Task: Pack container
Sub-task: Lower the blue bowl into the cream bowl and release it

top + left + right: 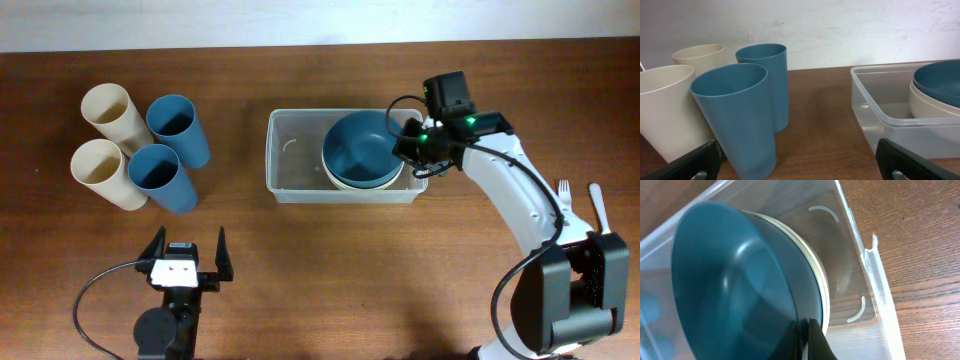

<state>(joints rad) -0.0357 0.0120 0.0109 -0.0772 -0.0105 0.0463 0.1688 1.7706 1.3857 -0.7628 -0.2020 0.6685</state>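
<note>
The container (292, 156) is a clear, slightly cloudy rectangular plastic bin with rounded corners and a raised rim, standing on a brown wooden table (330, 270). It lies directly under and ahead of the right gripper (412, 142). Its half nearer that gripper holds a blue bowl (362, 148) nested in a cream bowl (343, 183); its farther half is bare.

The right gripper's dark fingers (815, 341) are almost pressed together, pinching the blue bowl's rim at the side next to the container's end wall.

The left gripper (188, 250) sits well above the table with its fingers spread wide, holding and touching nothing. Ahead of it and to its left stand four tall cups (160, 150), two blue and two cream. The container is ahead of it to its right, well apart.
</note>
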